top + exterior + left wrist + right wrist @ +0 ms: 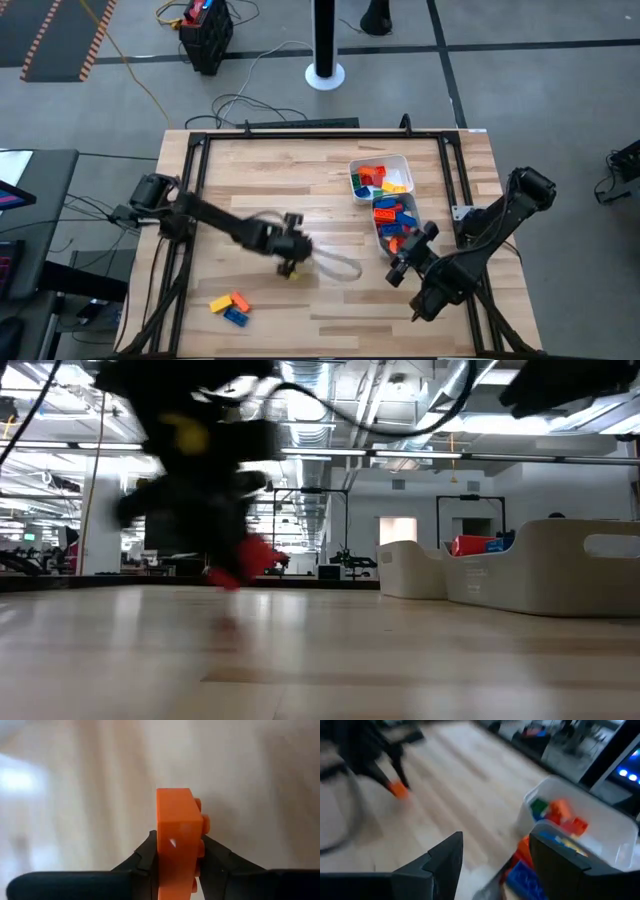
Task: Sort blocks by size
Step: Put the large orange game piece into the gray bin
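Observation:
My left gripper point(291, 268) hangs over the table's middle, shut on an orange block point(176, 840), which also shows in the right wrist view as an orange block point(397, 789). My right gripper point(495, 865) stands open with nothing between its fingers, at the near end of the clear tub point(398, 228). That tub holds several red, blue and orange blocks. Behind it, the white tub point(381, 178) holds several more. A yellow, an orange and a blue block point(230, 306) lie together on the table at the near left. My left gripper pinches the orange block between its two fingers, one finger point(145, 855) on a flat side and the other on the studded side point(201, 827). The fingers slant down from the table's left. Most of the block sticks out past the fingertips, clear of the table.
A grey cable loop point(340, 266) hangs in the air just right of my left gripper. A black frame point(300, 132) runs round the tabletop. Bare wood stretches between the loose blocks and the tubs.

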You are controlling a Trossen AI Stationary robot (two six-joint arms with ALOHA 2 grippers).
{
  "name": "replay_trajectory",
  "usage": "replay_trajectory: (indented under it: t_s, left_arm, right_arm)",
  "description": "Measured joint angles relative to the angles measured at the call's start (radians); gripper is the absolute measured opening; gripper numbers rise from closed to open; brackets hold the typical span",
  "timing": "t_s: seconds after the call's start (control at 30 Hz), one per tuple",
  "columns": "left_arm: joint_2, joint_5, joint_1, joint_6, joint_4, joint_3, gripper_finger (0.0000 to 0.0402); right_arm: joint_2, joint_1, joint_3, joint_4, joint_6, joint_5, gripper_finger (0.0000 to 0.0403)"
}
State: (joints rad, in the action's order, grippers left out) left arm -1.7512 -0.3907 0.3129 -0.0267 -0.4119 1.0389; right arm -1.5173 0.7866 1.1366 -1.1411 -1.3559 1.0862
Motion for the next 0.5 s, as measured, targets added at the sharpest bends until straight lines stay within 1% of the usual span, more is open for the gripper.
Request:
replay_trajectory:
  t_s: [0.1,0.23,0.33,0.4,0.5]
  left_arm:
    - [0.000,0.014,-0.095,-0.076,0.166,0.000,0.0089]
    - [-0.001,0.110,-0.198,-0.120,0.424,0.000,0.0090]
    - [-0.001,0.184,-0.260,-0.119,0.613,0.000,0.0090]
    - [-0.001,0.206,-0.293,-0.118,0.702,0.001,0.0090]
    - [-0.001,0.211,-0.329,-0.108,0.792,0.001,0.0090]
  right_arm:
    - [-0.004,0.005,0.000,-0.013,-0.048,0.068,0.0255]
    - [-0.009,-0.005,0.000,-0.006,-0.050,0.077,0.0255]
    - [-0.009,-0.008,0.000,-0.004,-0.053,0.122,0.0255]
    - [-0.009,0.003,0.000,-0.004,-0.070,0.180,0.0255]
    - [-0.009,0.024,0.000,-0.005,-0.085,0.253,0.0255]
